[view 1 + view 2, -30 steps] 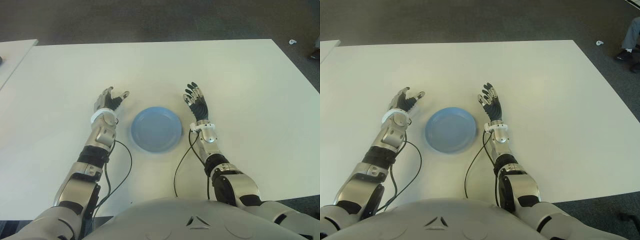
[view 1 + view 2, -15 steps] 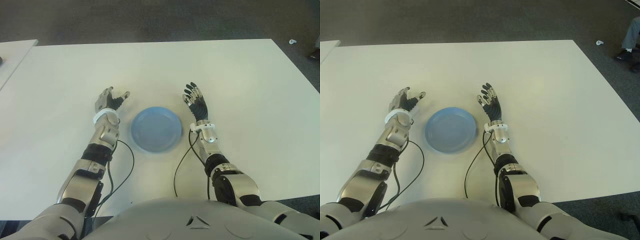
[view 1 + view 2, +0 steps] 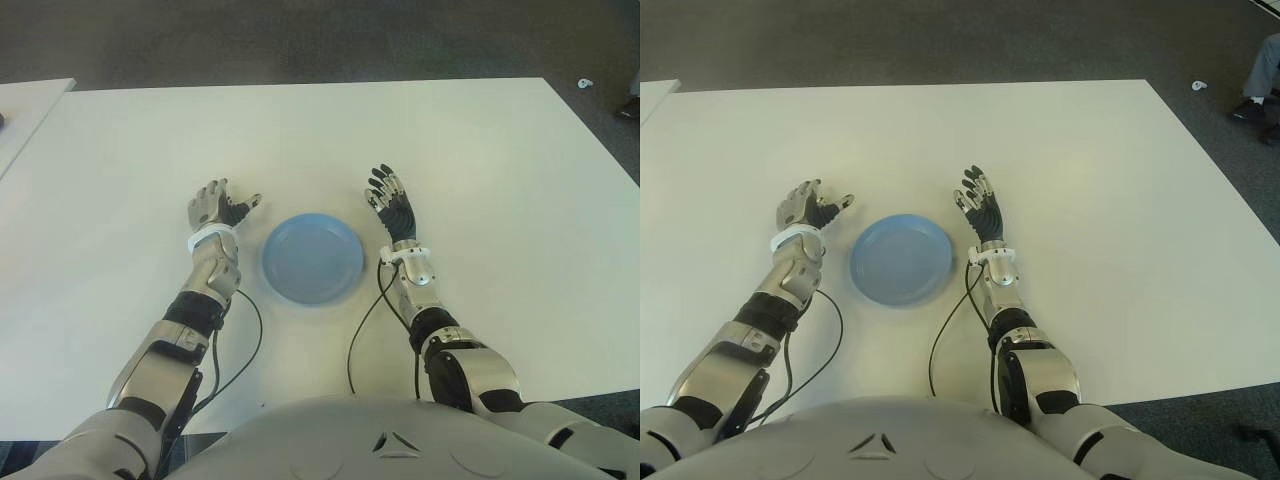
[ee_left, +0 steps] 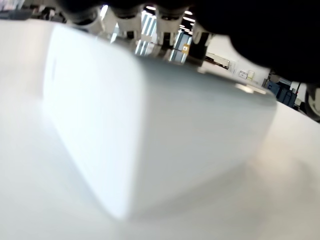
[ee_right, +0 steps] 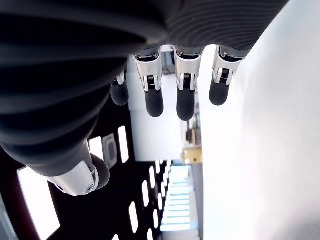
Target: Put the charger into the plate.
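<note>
The charger [image 4: 150, 130], a white block with rounded edges, fills the left wrist view and lies on the white table [image 3: 450, 140]. My left hand [image 3: 222, 204] is cupped over it just left of the plate, fingertips [image 4: 127, 12] at its far top edge and thumb spread toward the plate. The hand hides the charger in both eye views. The round blue plate [image 3: 275, 262] sits between my hands with nothing in it. My right hand [image 3: 392, 200] shows to the right of the plate, its fingers [image 5: 154, 100] straight and spread, holding nothing.
Black cables [image 3: 360, 320] trail from both wrists across the table toward my body. A second white table [image 3: 25, 105] stands at the far left. A small white object [image 3: 585, 84] lies on the dark floor, and a person's shoe [image 3: 1250, 108] shows at the right edge.
My left hand has turned more palm-down over the charger. The right hand and the plate have not moved.
</note>
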{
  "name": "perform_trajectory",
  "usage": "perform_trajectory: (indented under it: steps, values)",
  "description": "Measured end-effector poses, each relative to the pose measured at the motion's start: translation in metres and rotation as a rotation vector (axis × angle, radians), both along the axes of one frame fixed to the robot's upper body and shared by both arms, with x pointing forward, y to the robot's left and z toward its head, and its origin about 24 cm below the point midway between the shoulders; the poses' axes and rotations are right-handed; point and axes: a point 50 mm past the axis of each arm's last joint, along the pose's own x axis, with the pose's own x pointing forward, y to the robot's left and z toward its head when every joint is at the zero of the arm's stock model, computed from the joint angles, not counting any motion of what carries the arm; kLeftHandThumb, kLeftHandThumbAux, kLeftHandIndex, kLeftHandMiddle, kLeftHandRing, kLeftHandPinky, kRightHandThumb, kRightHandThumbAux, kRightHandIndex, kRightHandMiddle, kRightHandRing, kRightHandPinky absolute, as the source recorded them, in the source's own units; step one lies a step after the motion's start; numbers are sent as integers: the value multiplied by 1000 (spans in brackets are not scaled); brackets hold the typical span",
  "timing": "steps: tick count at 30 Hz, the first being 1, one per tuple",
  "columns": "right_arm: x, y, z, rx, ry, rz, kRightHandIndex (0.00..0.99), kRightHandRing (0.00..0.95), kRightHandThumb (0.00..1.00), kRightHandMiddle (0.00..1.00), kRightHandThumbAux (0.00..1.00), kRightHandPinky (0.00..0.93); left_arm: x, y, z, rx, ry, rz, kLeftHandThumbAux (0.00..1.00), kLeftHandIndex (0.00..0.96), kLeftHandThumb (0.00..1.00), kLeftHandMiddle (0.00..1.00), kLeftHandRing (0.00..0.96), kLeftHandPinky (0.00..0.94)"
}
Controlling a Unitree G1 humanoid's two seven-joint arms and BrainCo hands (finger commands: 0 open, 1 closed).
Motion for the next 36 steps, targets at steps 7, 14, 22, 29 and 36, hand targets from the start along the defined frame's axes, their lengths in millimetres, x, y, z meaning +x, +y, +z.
perform_trajectory:
  steps: [7,14,22,29,36]
  values:
    - [0,0,0,-1,-1,0,37,128,211,143,651,102,-2,4,2,98,-3,-44,199,0,191,0,0,0]
    - [0,0,0,-1,-1,1,34,131,209,148,648,100,-4,3,4,121,-19,-74,199,0,196,0,0,0]
    - [0,0,0,-3,-2,2,30,136,214,148,641,117,-4,3,10,130,-52,-108,190,0,192,0,0,0]
    - [0,1,0,-4,-5,0,31,148,230,158,640,123,-9,4,14,133,-79,-159,177,0,193,0,0,0]
    - [0,1,0,-5,-4,-2,29,152,235,165,642,122,-12,6,18,124,-107,-190,170,0,201,0,0,0]
